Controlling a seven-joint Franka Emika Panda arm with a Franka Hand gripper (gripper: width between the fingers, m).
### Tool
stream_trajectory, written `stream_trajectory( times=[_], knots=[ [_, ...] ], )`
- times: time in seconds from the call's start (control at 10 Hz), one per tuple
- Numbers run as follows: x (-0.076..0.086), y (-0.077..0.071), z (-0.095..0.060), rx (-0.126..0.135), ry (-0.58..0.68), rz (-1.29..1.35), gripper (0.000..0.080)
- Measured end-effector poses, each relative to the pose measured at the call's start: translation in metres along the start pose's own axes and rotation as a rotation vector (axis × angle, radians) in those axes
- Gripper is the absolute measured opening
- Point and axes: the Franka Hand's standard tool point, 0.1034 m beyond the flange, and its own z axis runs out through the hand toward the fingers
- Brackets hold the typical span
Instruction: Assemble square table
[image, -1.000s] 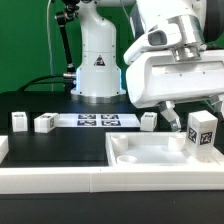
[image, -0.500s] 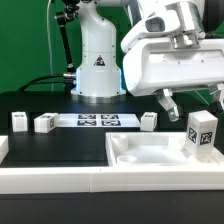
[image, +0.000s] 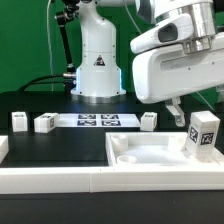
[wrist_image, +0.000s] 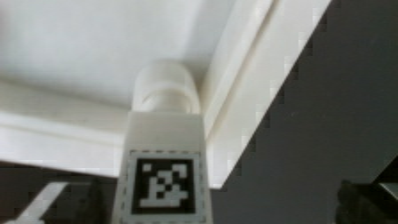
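The square table's white tray-like top (image: 150, 157) lies at the exterior view's right. One tagged white leg (image: 204, 133) stands upright in its near right corner. My gripper (image: 195, 107) hangs open just above this leg, holding nothing. In the wrist view the leg (wrist_image: 169, 150) rises from the top's corner (wrist_image: 89, 70), and my fingertips (wrist_image: 45, 205) stand apart on either side of it. Three more white legs (image: 19, 122) (image: 45, 123) (image: 148, 120) lie loose on the black table further back.
The marker board (image: 95, 120) lies flat between the loose legs. The robot's white base (image: 97, 65) stands behind it. A long white rail (image: 60, 180) edges the front of the black surface.
The gripper has risen and shifted toward the exterior view's right, staying open. The leg in the tabletop's corner has stayed in place.
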Motion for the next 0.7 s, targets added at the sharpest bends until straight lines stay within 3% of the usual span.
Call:
stream_trajectory(
  times=[0.2,0.3,0.5,0.7],
  knots=[
    [-0.0021,0.0033,-0.0046,0.034,-0.118,-0.019,0.0649],
    [-0.0091,0.0013,-0.0081,0.062,-0.235,-0.025,0.0649],
    [-0.0040,-0.0035,-0.0063,0.079,-0.305,-0.029,0.0649],
    [-0.0040,-0.0028,-0.0059,0.077,-0.302,-0.027,0.0649]
  ],
)
